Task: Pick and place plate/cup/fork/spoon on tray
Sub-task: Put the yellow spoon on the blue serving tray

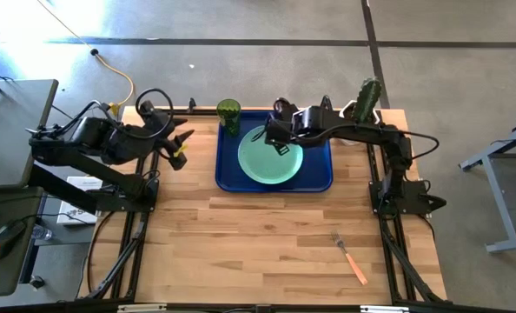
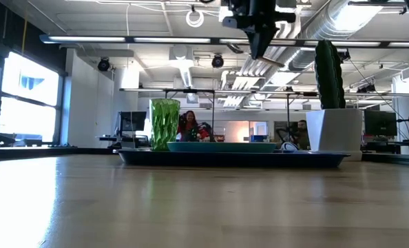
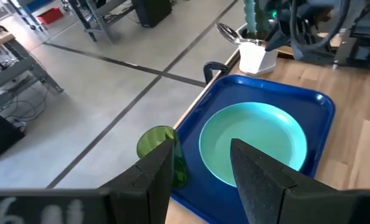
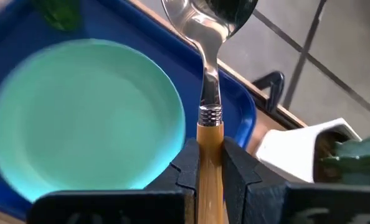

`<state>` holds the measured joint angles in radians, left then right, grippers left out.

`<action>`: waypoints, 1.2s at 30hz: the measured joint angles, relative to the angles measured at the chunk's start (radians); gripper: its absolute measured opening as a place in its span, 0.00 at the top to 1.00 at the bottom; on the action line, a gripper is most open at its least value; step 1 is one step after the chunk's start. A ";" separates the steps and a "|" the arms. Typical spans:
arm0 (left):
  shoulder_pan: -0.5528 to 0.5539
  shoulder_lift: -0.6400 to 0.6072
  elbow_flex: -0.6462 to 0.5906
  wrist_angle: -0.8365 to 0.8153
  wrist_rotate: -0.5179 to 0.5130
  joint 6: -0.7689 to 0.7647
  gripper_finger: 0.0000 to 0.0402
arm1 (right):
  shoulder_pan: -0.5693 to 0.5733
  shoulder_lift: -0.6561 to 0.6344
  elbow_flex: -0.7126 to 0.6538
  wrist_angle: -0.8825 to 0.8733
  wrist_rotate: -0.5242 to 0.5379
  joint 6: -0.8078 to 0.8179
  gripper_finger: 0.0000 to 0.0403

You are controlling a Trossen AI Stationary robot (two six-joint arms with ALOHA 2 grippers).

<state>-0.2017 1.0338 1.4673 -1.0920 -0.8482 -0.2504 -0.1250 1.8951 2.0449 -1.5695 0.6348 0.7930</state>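
Polished, mirror-bright metal for the spoon (image 4: 205, 56) bowl, glossy orange-yellow handle. Smooth, matt mint plate (image 3: 252, 143). Shiny dark-blue plastic tray (image 3: 316, 102). Translucent, ribbed green cup (image 2: 164, 124). Pale wood-plank desk (image 1: 258, 235), satin-finished. Matt black pincer (image 4: 208, 171) fingers.

The right gripper (image 4: 210, 167) has its two dark fingers (image 4: 186, 169) closed on the orange-yellow handle of the spoon (image 4: 208, 87); the silver bowl stands beyond them, over the far rim of the dark-blue tray (image 4: 238, 106); the mint-green plate (image 4: 85, 115) lies flat in the tray, just beside the spoon's neck; a blurred green cup (image 4: 60, 12) shows at the tray's corner; a white pot (image 4: 300, 155) with a green cactus (image 4: 359, 155) stands beside the tray.
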 joint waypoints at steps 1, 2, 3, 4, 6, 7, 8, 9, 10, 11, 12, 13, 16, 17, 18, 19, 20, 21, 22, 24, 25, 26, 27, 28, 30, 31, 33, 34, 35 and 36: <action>0.007 0.000 0.000 0.000 0.000 0.003 0.63 | -0.005 -0.010 -0.030 0.001 -0.008 0.004 0.95; 0.015 0.000 0.000 0.000 0.000 0.011 0.63 | -0.007 -0.025 -0.064 0.000 -0.019 0.012 0.96; 0.023 0.000 0.000 0.002 0.000 0.017 0.63 | -0.009 -0.046 -0.103 0.000 -0.028 0.022 0.96; 0.032 0.000 0.000 0.003 0.000 0.018 0.63 | -0.012 -0.069 -0.144 -0.001 -0.037 0.043 0.96; 0.052 0.000 0.000 0.007 0.000 0.019 0.63 | -0.012 -0.115 -0.228 -0.003 -0.051 0.092 0.96; 0.063 0.000 0.000 0.011 0.000 0.020 0.63 | -0.012 -0.139 -0.267 0.001 -0.064 0.120 0.96; 0.074 0.000 0.000 0.016 0.000 0.023 0.63 | -0.012 -0.167 -0.304 0.010 -0.074 0.145 0.96; 0.086 0.000 0.000 0.027 0.000 0.032 0.63 | -0.012 -0.198 -0.340 0.020 -0.083 0.170 0.96; 0.098 0.000 0.000 0.037 0.000 0.048 0.63 | -0.012 -0.232 -0.374 0.033 -0.091 0.195 0.96; 0.109 0.000 0.000 0.051 0.000 0.065 0.63 | -0.012 -0.263 -0.406 0.043 -0.094 0.219 0.96; 0.119 0.000 0.000 0.065 0.000 0.080 0.63 | -0.012 -0.295 -0.439 0.055 -0.097 0.245 0.95; 0.131 0.000 0.000 0.077 0.002 0.093 0.63 | -0.012 -0.321 -0.470 0.068 -0.104 0.274 0.96; 0.169 0.000 0.000 0.127 0.017 0.126 0.63 | -0.012 -0.402 -0.554 0.103 -0.124 0.359 0.96; 0.180 0.000 0.000 0.140 0.026 0.133 0.63 | -0.013 -0.429 -0.578 0.114 -0.129 0.384 0.96; 0.192 0.000 0.000 0.155 0.034 0.139 0.63 | -0.013 -0.450 -0.602 0.125 -0.139 0.405 0.96; 0.203 0.000 0.000 0.170 0.043 0.148 0.63 | -0.012 -0.465 -0.625 0.139 -0.141 0.424 0.95; 0.214 0.000 0.000 0.183 0.052 0.157 0.63 | -0.013 -0.481 -0.647 0.157 -0.150 0.446 0.95; 0.223 0.000 0.000 0.189 0.058 0.165 0.63 | -0.013 -0.493 -0.668 0.170 -0.163 0.467 0.95; 0.233 0.000 0.000 0.195 0.062 0.173 0.63 | -0.013 -0.505 -0.691 0.184 -0.166 0.487 0.95; 0.252 0.000 0.000 0.206 0.072 0.176 0.63 | -0.013 -0.520 -0.733 0.217 -0.176 0.517 0.95; 0.261 0.001 0.000 0.210 0.084 0.177 0.63 | -0.013 -0.521 -0.753 0.240 -0.181 0.530 0.95; 0.273 0.004 0.000 0.217 0.092 0.176 0.63 | -0.013 -0.522 -0.773 0.263 -0.195 0.542 0.95; 0.284 0.006 0.000 0.221 0.105 0.177 0.63 | -0.017 -0.521 -0.792 0.285 -0.204 0.551 0.95; 0.294 0.007 0.000 0.220 0.115 0.177 0.63 | -0.020 -0.521 -0.811 0.316 -0.217 0.554 0.95; 0.314 0.010 0.000 0.220 0.131 0.177 0.63 | -0.029 -0.521 -0.853 0.403 -0.246 0.553 0.95; 0.322 0.013 0.001 0.221 0.140 0.177 0.63 | -0.034 -0.520 -0.874 0.442 -0.256 0.551 0.95; 0.339 0.021 0.001 0.220 0.159 0.176 0.63 | -0.045 -0.520 -0.910 0.515 -0.274 0.544 0.95; 0.346 0.026 0.001 0.220 0.164 0.177 0.63 | -0.051 -0.520 -0.928 0.544 -0.281 0.543 0.95; 0.352 0.030 0.001 0.220 0.167 0.177 0.63 | -0.058 -0.520 -0.941 0.559 -0.295 0.542 0.95; 0.356 0.034 0.001 0.220 0.168 0.176 0.63 | -0.067 -0.520 -0.955 0.572 -0.304 0.543 0.95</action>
<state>0.1547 1.0674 1.4681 -0.8719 -0.6800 -0.0742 -0.1916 1.3746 1.0897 -0.9974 0.3309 1.3357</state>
